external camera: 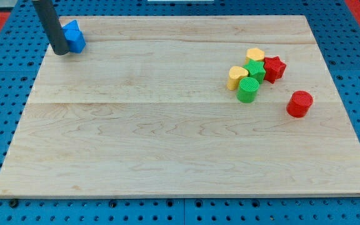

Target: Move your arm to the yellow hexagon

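Standing in the upper left of the frame, my rod comes down from the view's top edge, and my tip (60, 52) rests on the wooden board (167, 144) near its upper-left corner. It has no jaws to open or close and grips nothing. A blue block (74, 35) sits just to the right of the rod, touching it or nearly so; its shape is partly hidden behind the rod, so I can only say that it looks angular.

Except for a blue triangle right by that blue block, all the other blocks are far off, in the upper right of the board. The yellow hexagon (255, 55) is the topmost of a tight cluster there, well apart from my tip, with much of the width of the board between us. Just below it sits a green block (255, 70), angular, possibly a star. To that block's left is a yellow heart-shaped block (237, 77), and below it is a green cylinder (248, 90). On the cluster's right side is a red star-like block (274, 68), touching the green one. A red cylinder (300, 104) stands alone, lower and further right, near the cluster but not touching it.

The board lies on a blue pegboard surface (5, 94) dotted with holes.
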You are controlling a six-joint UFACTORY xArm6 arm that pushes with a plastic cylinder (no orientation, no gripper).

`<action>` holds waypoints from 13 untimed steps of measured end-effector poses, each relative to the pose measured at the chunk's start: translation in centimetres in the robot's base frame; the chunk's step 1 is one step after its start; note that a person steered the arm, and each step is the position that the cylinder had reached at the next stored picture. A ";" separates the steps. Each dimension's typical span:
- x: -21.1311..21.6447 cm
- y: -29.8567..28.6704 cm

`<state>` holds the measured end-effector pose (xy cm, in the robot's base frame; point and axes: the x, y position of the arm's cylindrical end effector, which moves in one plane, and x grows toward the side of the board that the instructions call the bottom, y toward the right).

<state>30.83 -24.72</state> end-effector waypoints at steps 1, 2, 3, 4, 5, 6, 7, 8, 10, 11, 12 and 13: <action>0.1 1.3; 0.1 1.9; 0.3 2.4; 1.8 4.9; 2.1 15.4; 2.1 16.5; 2.1 16.5; 2.1 16.0; 2.1 15.8; 1.6 15.8; 0.6 15.8; -1.7 16.6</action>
<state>29.17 -8.14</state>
